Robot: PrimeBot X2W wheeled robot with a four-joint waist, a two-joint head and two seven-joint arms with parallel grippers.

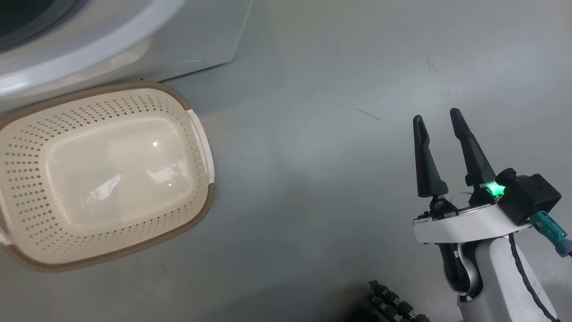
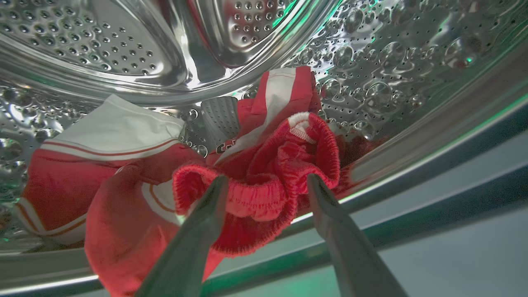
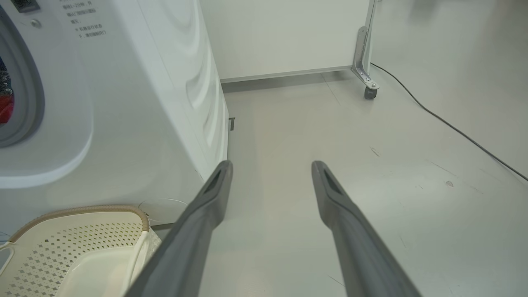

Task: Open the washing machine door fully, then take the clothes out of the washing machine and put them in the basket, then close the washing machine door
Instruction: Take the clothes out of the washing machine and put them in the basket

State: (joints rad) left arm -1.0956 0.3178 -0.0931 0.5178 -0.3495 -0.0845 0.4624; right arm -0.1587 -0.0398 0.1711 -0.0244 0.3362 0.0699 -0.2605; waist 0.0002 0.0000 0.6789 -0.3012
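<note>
the left gripper (image 2: 267, 181) has its two long dark fingers spread wide, one on each side of a bunched ribbed hem of the bright red, white-trimmed clothes (image 2: 123, 198) (not pinching it), which lie heaped inside the perforated steel drum (image 2: 103, 41). the right gripper (image 1: 436, 115) hangs open over the pale grey floor (image 1: 313, 179), gripping nothing; left of it the cream perforated plastic basket (image 1: 196, 210) with its brown woven-look rim sits just beside the big white washing machine (image 1: 196, 40).

Clothes (image 2: 123, 198) inside the washing machine (image 3: 136, 123), at the front lip of the drum (image 2: 123, 41). Basket (image 1: 134, 85) on the floor (image 1: 313, 134) just before the machine, right gripper (image 1: 436, 114) well to its right.
</note>
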